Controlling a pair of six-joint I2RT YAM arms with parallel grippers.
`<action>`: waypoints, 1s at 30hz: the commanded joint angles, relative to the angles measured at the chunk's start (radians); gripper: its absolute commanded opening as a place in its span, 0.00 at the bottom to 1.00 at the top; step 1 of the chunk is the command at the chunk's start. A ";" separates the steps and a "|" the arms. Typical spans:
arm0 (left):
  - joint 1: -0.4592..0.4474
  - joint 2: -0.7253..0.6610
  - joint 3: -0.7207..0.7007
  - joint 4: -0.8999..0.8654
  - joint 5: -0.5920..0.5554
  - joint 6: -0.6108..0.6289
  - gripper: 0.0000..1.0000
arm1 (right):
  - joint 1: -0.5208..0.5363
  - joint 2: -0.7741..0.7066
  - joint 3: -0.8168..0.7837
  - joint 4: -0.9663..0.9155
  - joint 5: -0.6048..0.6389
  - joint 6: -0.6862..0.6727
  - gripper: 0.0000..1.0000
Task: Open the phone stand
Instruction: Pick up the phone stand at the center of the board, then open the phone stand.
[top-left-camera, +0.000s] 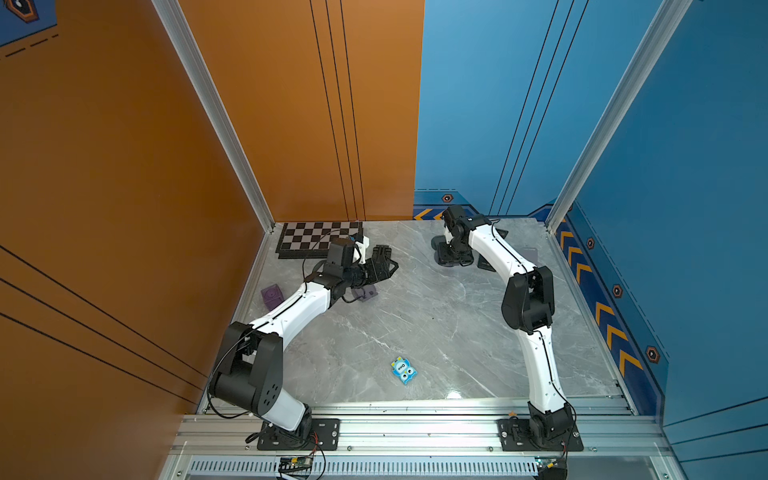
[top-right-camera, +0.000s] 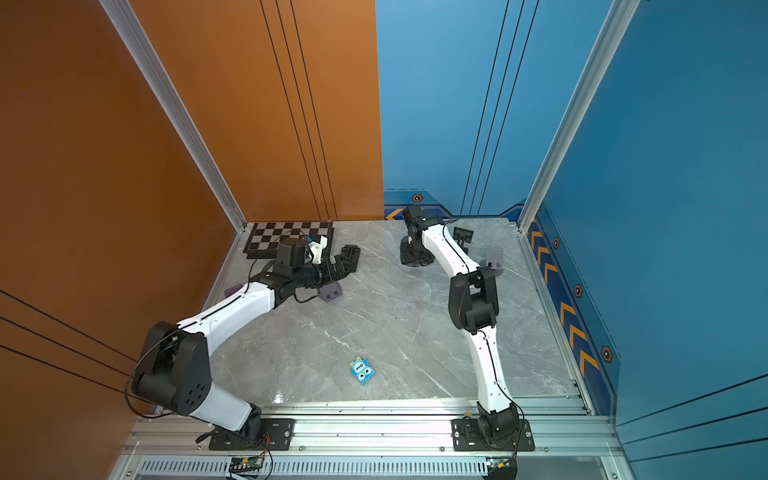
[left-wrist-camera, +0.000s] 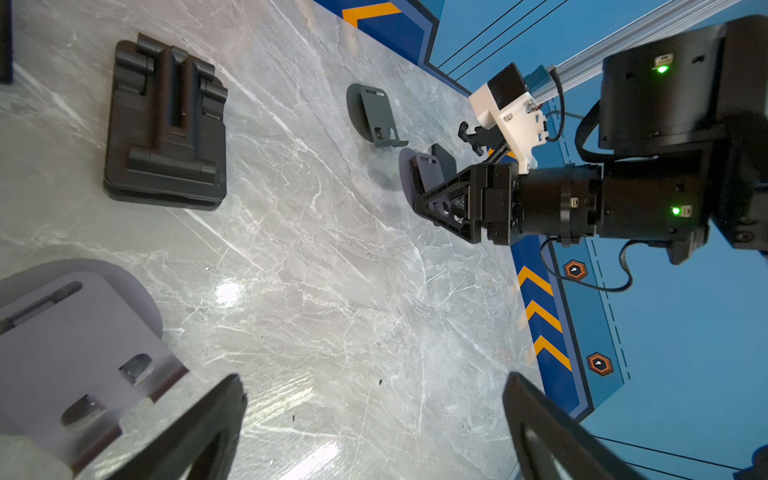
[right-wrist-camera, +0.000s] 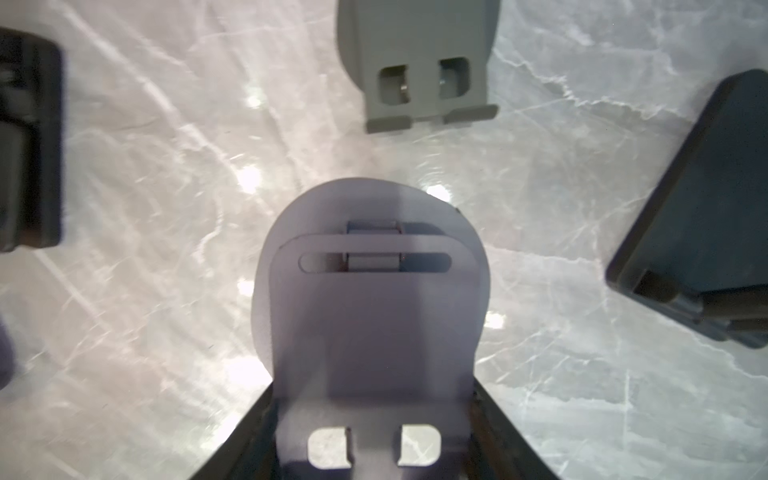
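Booth: smooth orange wall panels (top-left-camera: 124, 166) fill the left of both top views and blue ones (top-left-camera: 498, 104) the right, split by ribbed aluminium posts (top-left-camera: 216, 116). The tabletop (top-left-camera: 415, 324) is glossy grey marble-pattern with white veins.

Two white-and-black arms rise from the bottom rail.

- The left gripper (left-wrist-camera: 374, 380) sits left of centre. Its black plastic fingers (left-wrist-camera: 199, 432) are spread fully wide, with nothing but bare marble between them.
- The right gripper (right-wrist-camera: 372, 395) points down at the far side of the table, upper right of centre in a top view.

Chessboard (top-left-camera: 320, 239): a flat matte black-and-grey grid in the table's far-left corner.

Phone stand (right-wrist-camera: 370, 324): held in the right gripper, lifted off the marble. It has a rounded disc base and a thin lilac-grey metal plate with rounded corners. The plate carries one long slot and two square cut-outs, and is tilted up off the base. The claw is about half closed, and its fingers (right-wrist-camera: 498, 436) press the plate's two side edges.

Also on the table:
- A grey stand (right-wrist-camera: 415, 62) of the same form lies just beyond it.
- A black ribbed stand (left-wrist-camera: 166, 129), folded flat, lies near the left gripper.
- Another lilac-grey stand (top-left-camera: 365, 294) lies under the left forearm.
- Purple cube (top-left-camera: 272, 296): at the left edge, with a round recess in one face.
- Small blue cartoon-eyed toy (top-left-camera: 403, 371): lower centre, alone.
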 joint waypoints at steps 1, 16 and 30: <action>0.004 -0.046 -0.048 0.051 0.044 -0.019 0.98 | 0.049 -0.115 -0.080 0.074 -0.041 0.044 0.23; 0.005 -0.107 -0.121 0.130 0.071 -0.071 0.63 | 0.271 -0.398 -0.322 0.261 -0.008 0.138 0.22; 0.013 -0.129 -0.136 0.138 0.058 -0.063 0.58 | 0.361 -0.481 -0.370 0.298 -0.024 0.140 0.22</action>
